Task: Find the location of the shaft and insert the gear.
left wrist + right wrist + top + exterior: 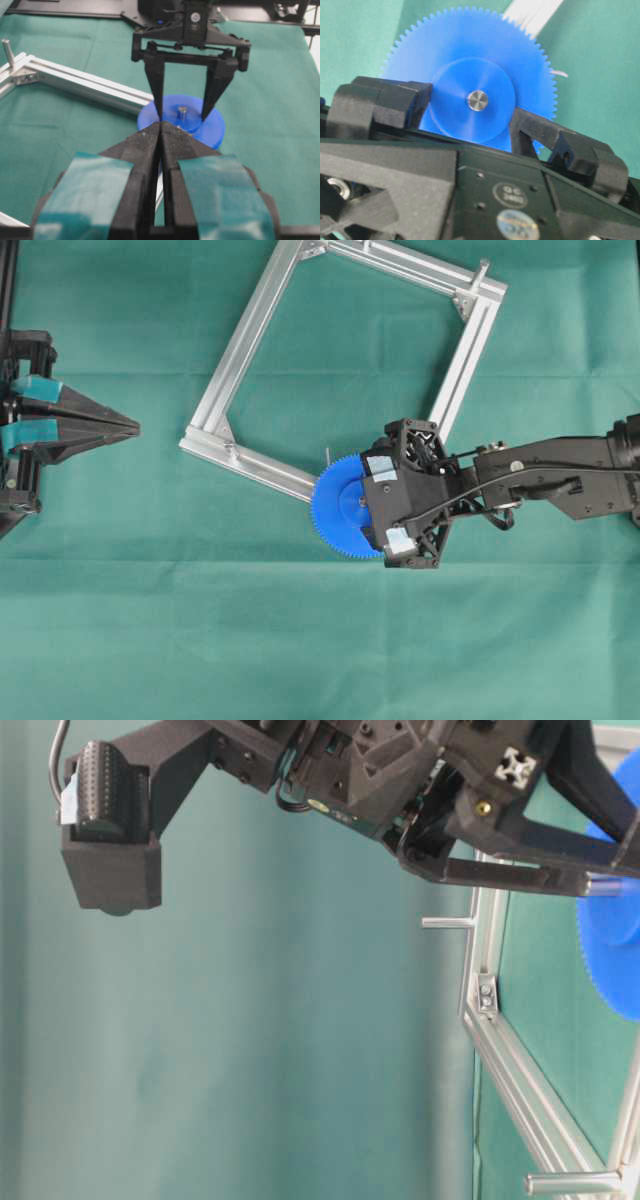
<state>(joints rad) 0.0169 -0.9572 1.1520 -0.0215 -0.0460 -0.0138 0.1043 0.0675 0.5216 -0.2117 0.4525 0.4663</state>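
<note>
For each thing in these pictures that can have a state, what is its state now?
gear: flat on a frame corner, seated on the shaft.
shaft: silver tip showing through the gear's centre hole.
right end effector: open, fingers either side of the hub.
left end effector: shut, holding nothing.
aluminium frame: lying flat on the green cloth.

the overhead view looks straight down on the green cloth (200, 620) from far off. the table-level view sits low and close, turned on its side. the left wrist view looks level across the table at the gear (210, 131). the right wrist view looks down on it from very near; both share the gear and its silver pin (477, 100).
</note>
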